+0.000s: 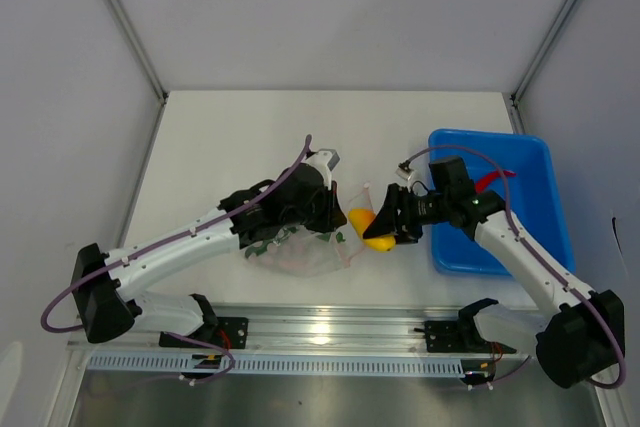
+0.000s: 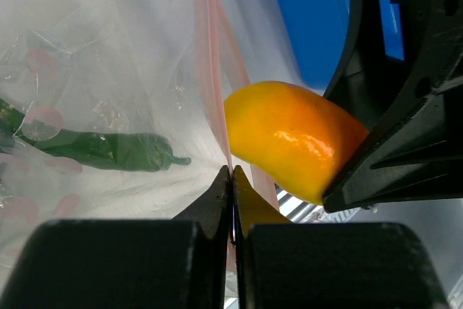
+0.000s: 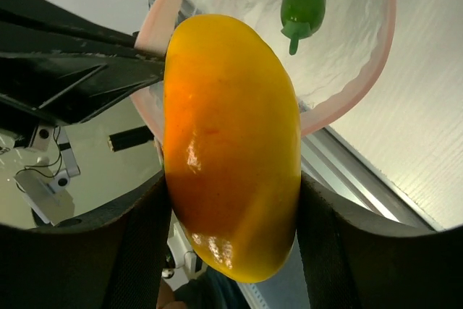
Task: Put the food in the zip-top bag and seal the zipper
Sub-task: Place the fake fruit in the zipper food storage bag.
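Left tool [image 2: 233, 187]: closed, pinching one lip of the zipper [image 2: 211, 70] on the zip-top bag [image 1: 300, 252]. The bag, printed with faint pink dots, lies on the counter [image 1: 250, 137] at 6 o'clock from its centre, with its mouth open toward 3 o'clock. Contents: at least two green pieces [image 2: 108, 151]. Right tool [image 1: 388, 222]: closed on the yellow-orange piece [image 3: 231, 142], held at the bag mouth. The blue bin [image 1: 535, 172], at 3 o'clock on the counter, contains the red chili pepper [image 1: 490, 182].
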`<state>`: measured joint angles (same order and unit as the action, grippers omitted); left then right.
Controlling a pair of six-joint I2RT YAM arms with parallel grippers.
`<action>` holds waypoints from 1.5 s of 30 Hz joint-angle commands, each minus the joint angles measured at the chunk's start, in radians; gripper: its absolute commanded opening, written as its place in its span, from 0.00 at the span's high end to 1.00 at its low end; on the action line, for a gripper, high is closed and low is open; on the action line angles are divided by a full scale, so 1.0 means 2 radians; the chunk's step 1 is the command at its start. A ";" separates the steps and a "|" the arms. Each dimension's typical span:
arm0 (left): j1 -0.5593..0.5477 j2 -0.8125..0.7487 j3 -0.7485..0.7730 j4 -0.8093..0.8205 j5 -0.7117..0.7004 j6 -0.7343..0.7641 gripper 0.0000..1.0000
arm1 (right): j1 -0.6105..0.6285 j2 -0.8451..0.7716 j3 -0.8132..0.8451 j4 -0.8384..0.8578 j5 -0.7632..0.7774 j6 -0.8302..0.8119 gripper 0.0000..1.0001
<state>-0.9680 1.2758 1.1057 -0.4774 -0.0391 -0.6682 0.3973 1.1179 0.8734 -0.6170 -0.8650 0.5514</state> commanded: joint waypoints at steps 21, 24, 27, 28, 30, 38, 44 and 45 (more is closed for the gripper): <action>0.002 -0.011 0.017 0.018 0.035 -0.024 0.99 | 0.119 0.075 -0.013 0.210 0.198 0.255 0.43; 0.002 -0.013 0.016 0.016 0.034 -0.025 0.99 | 0.124 0.073 -0.012 0.200 0.218 0.258 0.40; 0.002 -0.014 0.015 0.016 0.033 -0.026 0.99 | 0.127 0.076 0.001 0.171 0.239 0.241 0.39; 0.002 -0.014 0.016 0.016 0.033 -0.026 0.99 | 0.128 0.078 0.006 0.161 0.251 0.223 0.39; 0.002 -0.016 0.017 0.016 0.033 -0.026 1.00 | 0.132 0.082 0.011 0.142 0.257 0.208 0.40; 0.002 -0.016 0.017 0.012 0.031 -0.029 1.00 | 0.151 0.091 0.006 0.104 0.283 0.129 0.42; 0.000 -0.011 0.018 0.019 0.041 -0.036 0.99 | 0.169 0.102 0.011 0.153 0.288 0.160 0.40; -0.001 -0.011 0.019 0.019 0.040 -0.036 0.99 | 0.173 0.107 0.013 0.160 0.285 0.171 0.37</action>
<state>-0.9627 1.2751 1.1057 -0.4839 0.0154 -0.7177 0.7181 1.3121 0.8593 -0.3733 -0.3149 0.8639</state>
